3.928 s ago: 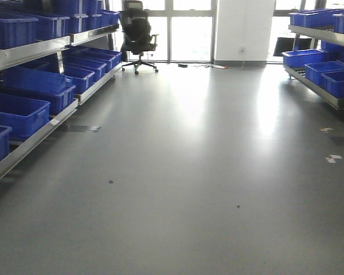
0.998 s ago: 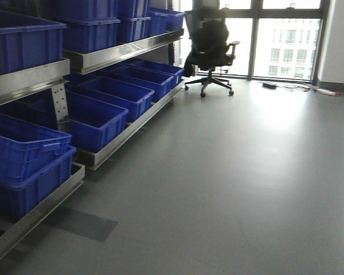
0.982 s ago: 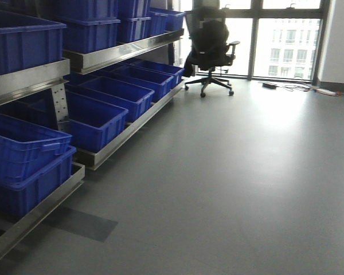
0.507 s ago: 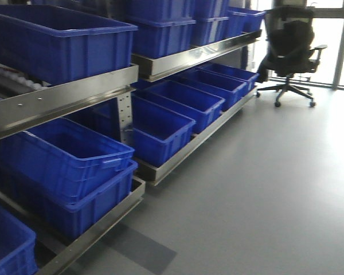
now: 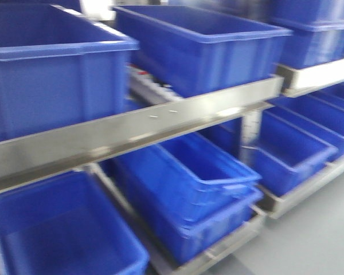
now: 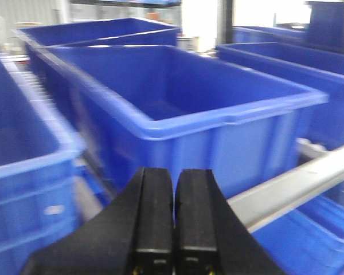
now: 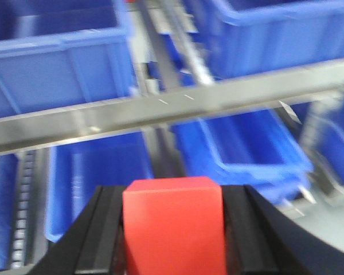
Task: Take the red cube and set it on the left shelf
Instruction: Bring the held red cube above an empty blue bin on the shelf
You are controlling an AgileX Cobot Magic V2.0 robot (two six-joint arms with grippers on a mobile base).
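My right gripper (image 7: pixel 173 192) is shut on the red cube (image 7: pixel 173 226), which fills the gap between its black fingers (image 7: pixel 106 229) in the right wrist view. It faces the left shelf, whose steel rail (image 7: pixel 178 109) crosses the view with blue bins above and below. My left gripper (image 6: pixel 174 189) is shut and empty, its two black fingers pressed together in front of a large blue bin (image 6: pixel 178 109). The front view shows the shelf rail (image 5: pixel 137 129) close up; neither gripper nor the cube shows there.
Blue bins stand on the upper shelf level (image 5: pixel 200 46) and lower level (image 5: pixel 189 183). A roller track (image 7: pixel 178 51) runs between the upper bins. Grey floor (image 5: pixel 327 235) shows at the lower right. The views are motion-blurred.
The front view has swung left and closed in: from the open floor with the office chair to the left shelf filling the frame.
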